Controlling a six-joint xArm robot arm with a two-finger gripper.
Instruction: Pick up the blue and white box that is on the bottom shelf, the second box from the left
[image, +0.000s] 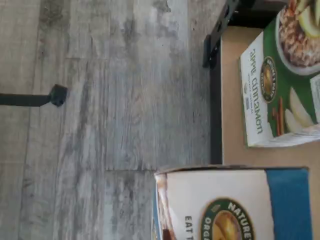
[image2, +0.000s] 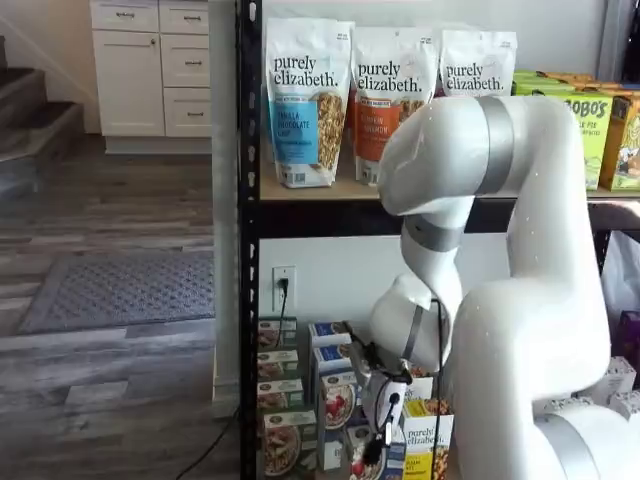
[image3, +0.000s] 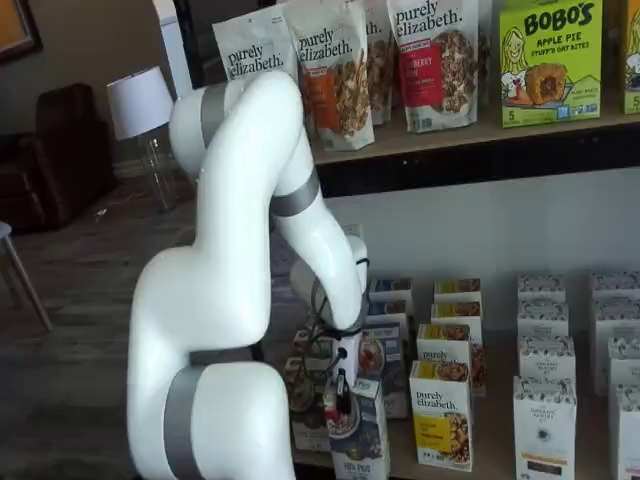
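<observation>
**Figure: Gripper closed on the blue and white box at the front of the bottom shelf**

In both shelf views the white arm (image3: 235, 300) bends down in front of the rack, and its gripper (image3: 340, 395) reaches the lowest level. The black fingers (image3: 343, 388) are clamped on the blue and white box (image3: 358, 432), which stands upright at the front edge of the bottom shelf (image3: 490, 445), forward of the rows of small cartons behind it (whether its base touches the board cannot be told). The same grasp appears in a shelf view from the other side, where the gripper (image2: 380, 420) sits over the box's bowl-and-berries picture and a cable hangs beside it.

Just beside the held box stands a yellow "purely elizabeth" carton (image3: 441, 415), upright and near the shelf front. Further white cartons (image3: 543, 420) stand well apart toward the far end.

The wrist view is turned on its side. It shows the box's white and blue face (image: 235, 205) with the round gold-green logo, close to the lens, and a green apple cinnamon carton (image: 282, 80) on the tan shelf board beyond it. The black rack frame (image: 216, 100) separates the board from grey wood flooring (image: 110, 100).

On the upper level, granola bags (image2: 305, 100) stand in a row.
</observation>
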